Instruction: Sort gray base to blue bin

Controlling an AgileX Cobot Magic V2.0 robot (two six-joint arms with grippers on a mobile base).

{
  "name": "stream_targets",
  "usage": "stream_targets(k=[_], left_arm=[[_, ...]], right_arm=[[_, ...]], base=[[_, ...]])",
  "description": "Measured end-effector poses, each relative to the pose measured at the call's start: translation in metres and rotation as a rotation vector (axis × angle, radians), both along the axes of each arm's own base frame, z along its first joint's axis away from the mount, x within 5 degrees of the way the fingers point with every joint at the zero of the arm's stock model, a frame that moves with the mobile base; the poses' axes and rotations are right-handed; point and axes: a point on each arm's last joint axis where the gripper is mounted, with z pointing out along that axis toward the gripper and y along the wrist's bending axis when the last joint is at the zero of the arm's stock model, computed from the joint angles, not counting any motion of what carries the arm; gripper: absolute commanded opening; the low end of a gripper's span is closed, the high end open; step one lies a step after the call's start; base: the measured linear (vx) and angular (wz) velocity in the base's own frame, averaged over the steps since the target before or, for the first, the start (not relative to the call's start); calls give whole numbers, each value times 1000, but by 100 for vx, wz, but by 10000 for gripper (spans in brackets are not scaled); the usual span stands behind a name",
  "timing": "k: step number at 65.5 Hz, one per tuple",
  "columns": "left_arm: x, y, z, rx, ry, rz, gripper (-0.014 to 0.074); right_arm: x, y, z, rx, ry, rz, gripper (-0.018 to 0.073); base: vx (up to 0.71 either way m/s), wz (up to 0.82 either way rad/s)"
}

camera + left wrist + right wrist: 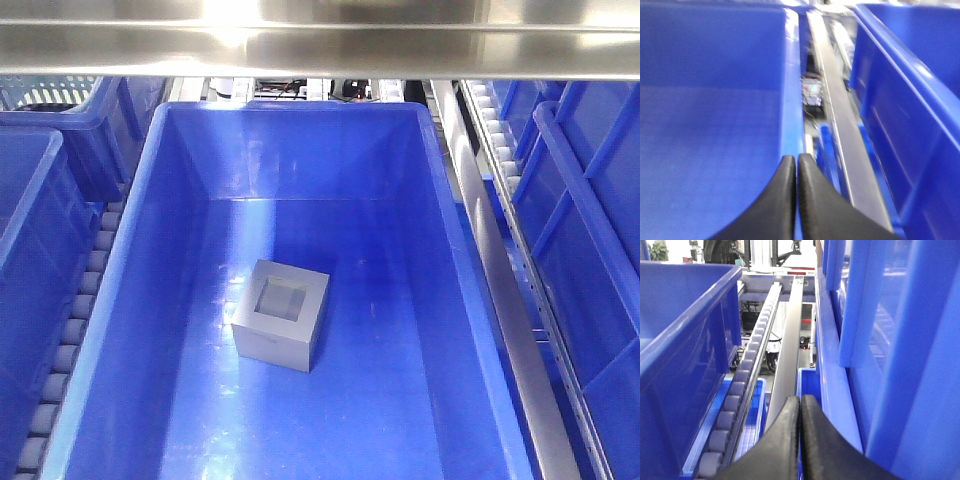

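Both grippers, left (796, 165) and right (800, 405), have their jaws pressed together on nothing. Gray base (281, 314) sits recess-up on the blue bin (440, 180) floor, so it looks sorted. Only real risk I'd guess is an arm clipping a bin wall while moving between them.

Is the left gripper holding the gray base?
No. The left gripper is shut on nothing; the gray base sits in the blue bin.
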Motion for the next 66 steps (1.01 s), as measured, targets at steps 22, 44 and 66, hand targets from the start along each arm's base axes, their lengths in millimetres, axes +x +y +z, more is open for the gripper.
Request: stream_targets(k=[22,44,66], left_arm=[[1,1,10,-7,-120,13,-7],[1,-1,11,14,-130,-25,-6],[1,-2,11,21,-131,-41,-6]], right_arm=[[0,0,0,0,0,0,-9],[0,0,0,0,0,0,-9],[0,0,0,0,0,0,-9]], base=[[0,0],[0,0],[0,0]])
